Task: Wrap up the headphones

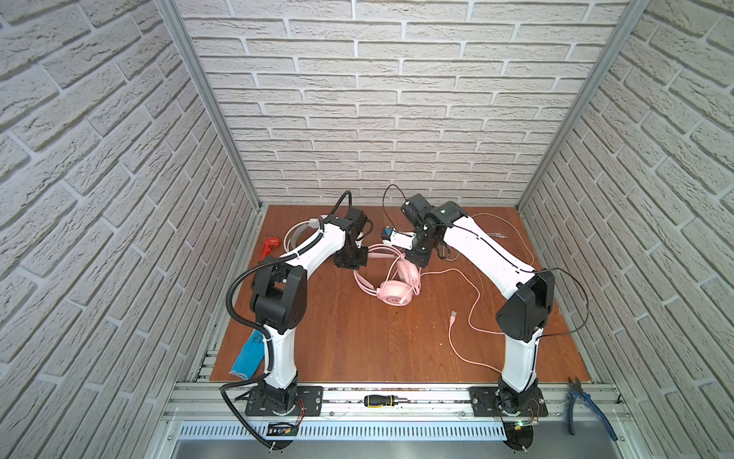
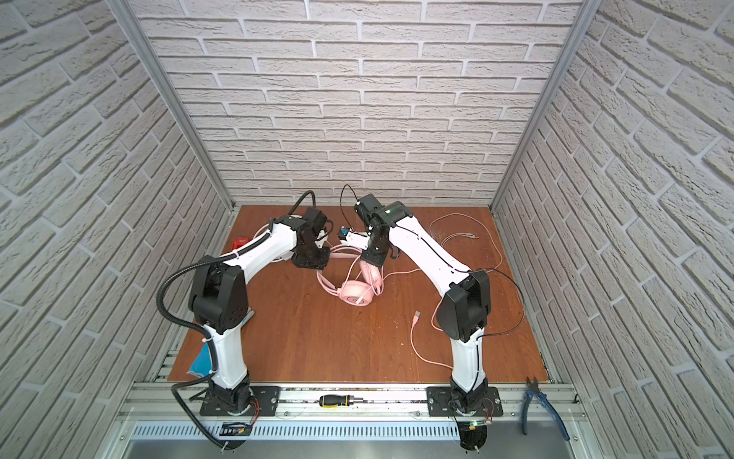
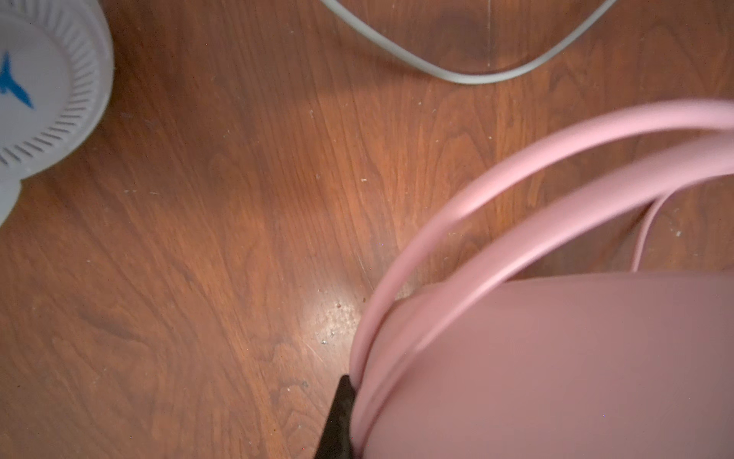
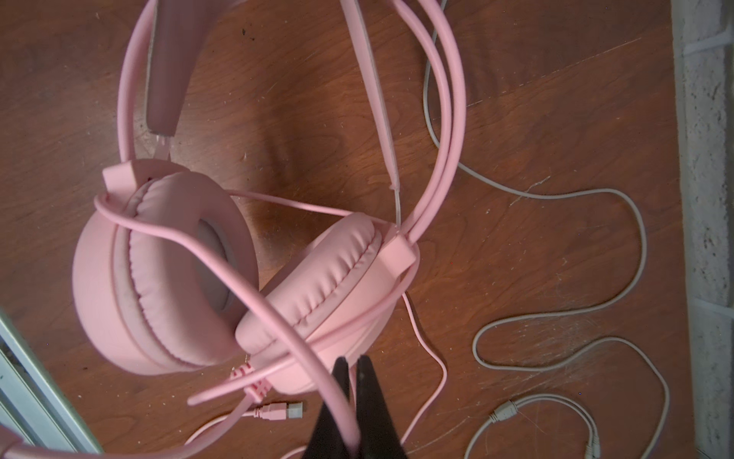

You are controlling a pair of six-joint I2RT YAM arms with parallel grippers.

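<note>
The pink headphones (image 1: 397, 288) lie mid-table in both top views, earcups together. My left gripper (image 1: 354, 267) is shut on their double-wire headband (image 3: 496, 190); in the left wrist view only one black finger (image 3: 337, 421) shows beside the band. My right gripper (image 4: 351, 359) hovers over the earcups (image 4: 317, 278), shut on the pink cable (image 4: 238, 274), which crosses both cups. The loose cable (image 1: 472, 294) trails right to a pink USB plug (image 1: 453, 316). The white headphones (image 1: 298, 234) lie behind my left arm, mostly hidden; one of their earcups (image 3: 47, 87) shows in the left wrist view.
The white cable (image 1: 520, 242) snakes over the back right of the table. A red tool (image 1: 270, 246) and a blue object (image 1: 248, 357) lie along the left edge. A screwdriver (image 1: 383, 400) and blue pliers (image 1: 588, 405) rest on the front rail.
</note>
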